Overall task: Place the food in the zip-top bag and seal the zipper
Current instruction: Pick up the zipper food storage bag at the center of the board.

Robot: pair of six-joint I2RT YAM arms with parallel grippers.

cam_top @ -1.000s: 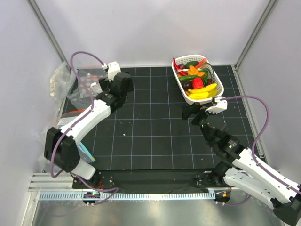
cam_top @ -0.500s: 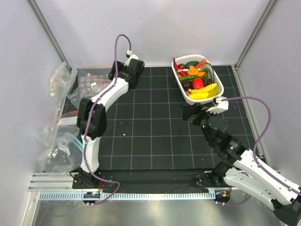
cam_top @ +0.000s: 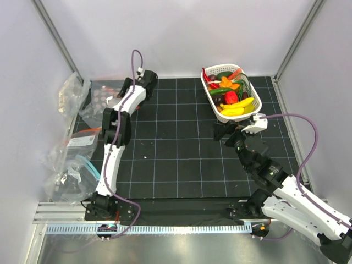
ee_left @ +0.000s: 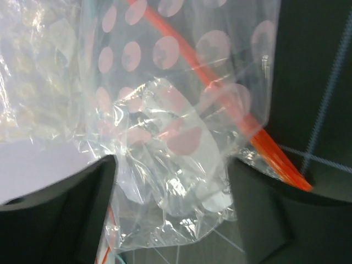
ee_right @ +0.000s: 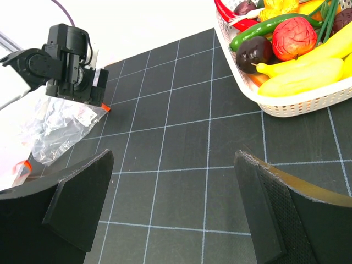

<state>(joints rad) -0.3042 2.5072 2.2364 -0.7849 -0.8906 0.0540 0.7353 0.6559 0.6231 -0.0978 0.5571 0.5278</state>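
The food [cam_top: 231,94] lies piled in a white basket [cam_top: 221,115] at the back right; it also shows in the right wrist view [ee_right: 300,77]. A clear bag with pale dots [cam_top: 99,102] lies at the back left edge of the mat. In the left wrist view this bag [ee_left: 165,137] fills the frame, and an orange-red strip [ee_left: 231,104] runs across it. My left gripper [cam_top: 122,91] is open over the bag, with crumpled plastic between its fingers [ee_left: 170,187]. My right gripper [cam_top: 228,132] is open and empty above the bare mat [ee_right: 176,181], just in front of the basket.
More clear bags [cam_top: 69,162] are heaped off the mat's left edge, one with an orange-red strip [cam_top: 82,140]. Another crumpled bag [cam_top: 70,91] leans on the left wall. Grey walls and metal posts close in the black gridded mat [cam_top: 176,154].
My left arm has stretched out to the back and swung its gripper left onto the dotted bag. The bag heap at the lower left is now uncovered. The right arm has not moved.
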